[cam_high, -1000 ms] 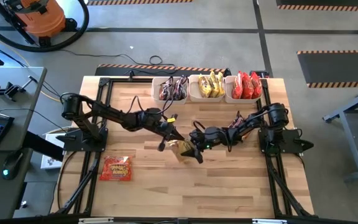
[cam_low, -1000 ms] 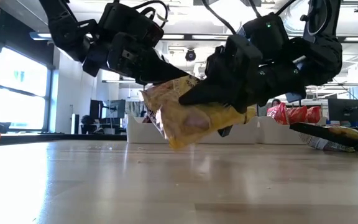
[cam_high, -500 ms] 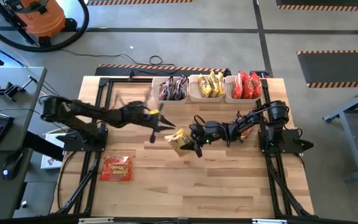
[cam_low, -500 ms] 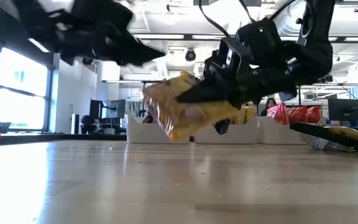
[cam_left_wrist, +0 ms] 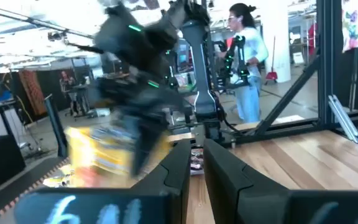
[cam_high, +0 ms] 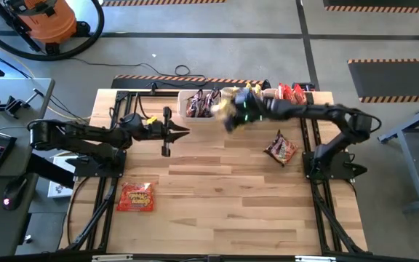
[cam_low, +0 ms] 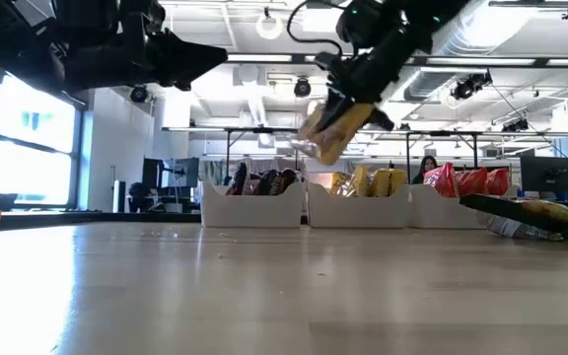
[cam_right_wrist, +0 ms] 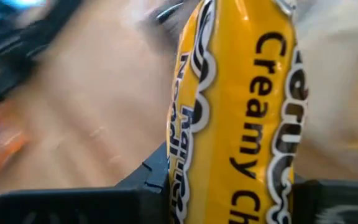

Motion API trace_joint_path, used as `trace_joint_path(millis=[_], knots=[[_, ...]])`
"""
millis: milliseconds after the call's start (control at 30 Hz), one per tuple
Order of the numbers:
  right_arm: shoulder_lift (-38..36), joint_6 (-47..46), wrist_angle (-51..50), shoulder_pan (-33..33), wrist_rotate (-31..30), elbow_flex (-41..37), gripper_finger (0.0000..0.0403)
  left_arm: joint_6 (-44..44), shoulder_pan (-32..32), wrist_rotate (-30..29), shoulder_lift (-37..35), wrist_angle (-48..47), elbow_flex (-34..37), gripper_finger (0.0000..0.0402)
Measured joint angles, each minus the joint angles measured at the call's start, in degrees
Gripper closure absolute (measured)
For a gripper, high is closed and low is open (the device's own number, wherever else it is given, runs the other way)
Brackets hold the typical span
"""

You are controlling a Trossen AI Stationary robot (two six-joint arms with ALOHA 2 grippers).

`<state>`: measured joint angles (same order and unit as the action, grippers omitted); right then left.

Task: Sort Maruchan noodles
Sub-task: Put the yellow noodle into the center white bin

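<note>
My right gripper is shut on a yellow noodle packet, held high near the far edge, over the gap between the bin of dark packets and the bin of yellow packets. The low view shows this packet well above the bins. My left gripper is over the table's left half and points toward the right edge. Its fingers stand a narrow gap apart with nothing between them. A red packet lies flat on the right, another at the near left. My right gripper pinches the yellow packet between its two fingers, one on each flat face, at the packet's upper end. The fingers slant down onto it. The packet is lifted clear and hangs tilted below the fingers.
Three white bins stand in a row at the far edge; the right one holds red packets. The arms' black frames run along both sides of the table. Bare wood lies in the middle and near part. A person stands beyond the table.
My left gripper has let go of the yellow packet and drawn back toward the table's left edge, rising and tipping up to about level. My right gripper has kept the packet and carried it up from just above the table's middle toward the far bins.
</note>
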<state>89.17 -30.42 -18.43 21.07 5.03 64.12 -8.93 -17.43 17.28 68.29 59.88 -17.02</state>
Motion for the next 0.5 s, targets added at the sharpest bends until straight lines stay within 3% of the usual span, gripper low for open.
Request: trace_joint_path(millis=[67,200,500], knots=[[1.6,-0.6,-9.8,3.4,-3.1,7.3,0.0315,0.4,-0.2,0.0,0.0,-0.1,0.0,0.0367],[7.1,0.7,-21.8,8.9,-2.8,18.7,0.0315,0.9,-0.2,0.1,0.0,0.0,0.0,0.0367],[24.3,1.8,-34.8,14.9,-1.7,33.7,0.0315,1.4,-0.2,0.1,0.0,0.0,0.0,0.0367]])
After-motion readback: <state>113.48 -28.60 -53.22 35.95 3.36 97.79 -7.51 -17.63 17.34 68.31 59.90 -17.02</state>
